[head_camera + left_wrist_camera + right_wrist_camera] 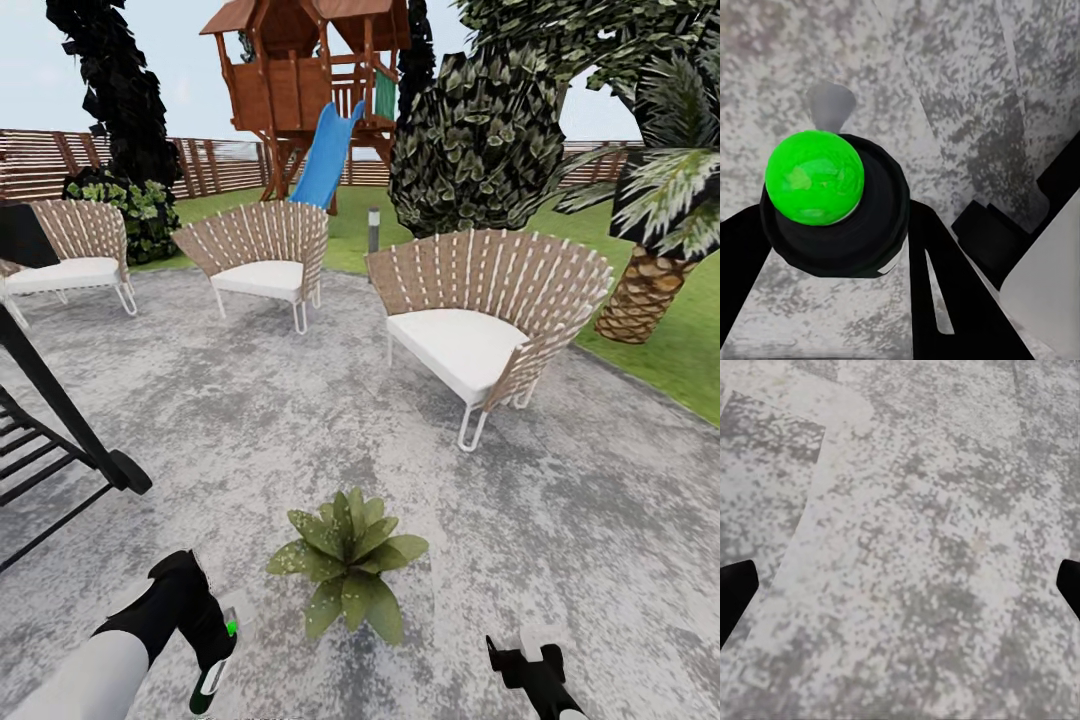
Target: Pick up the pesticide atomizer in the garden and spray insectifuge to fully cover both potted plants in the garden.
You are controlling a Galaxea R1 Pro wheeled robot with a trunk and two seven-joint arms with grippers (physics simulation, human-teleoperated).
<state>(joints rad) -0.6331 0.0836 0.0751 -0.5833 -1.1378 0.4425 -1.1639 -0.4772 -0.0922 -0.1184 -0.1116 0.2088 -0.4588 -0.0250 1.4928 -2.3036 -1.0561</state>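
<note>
A potted plant (348, 562), a low rosette of speckled green leaves, sits on the grey stone patio (300, 420) just ahead of me. My left gripper (213, 655) is shut on the pesticide atomizer (217, 660), a slim dark bottle with a white patch and a green tip, held low to the left of the plant. In the left wrist view the atomizer's green tip (814, 177) sits between the black fingers (945, 300) above the patio. My right gripper (524, 662) is open at the lower right, with bare stone between its fingertips (735, 592).
Three wicker chairs (490, 330) (262, 255) (75, 250) ring the far side of the patio. A black grill frame (60, 440) stands at the left. A palm (650, 270), a grey bollard light (374, 230), a bush and a wooden play tower with a blue slide (325, 155) lie beyond on the lawn.
</note>
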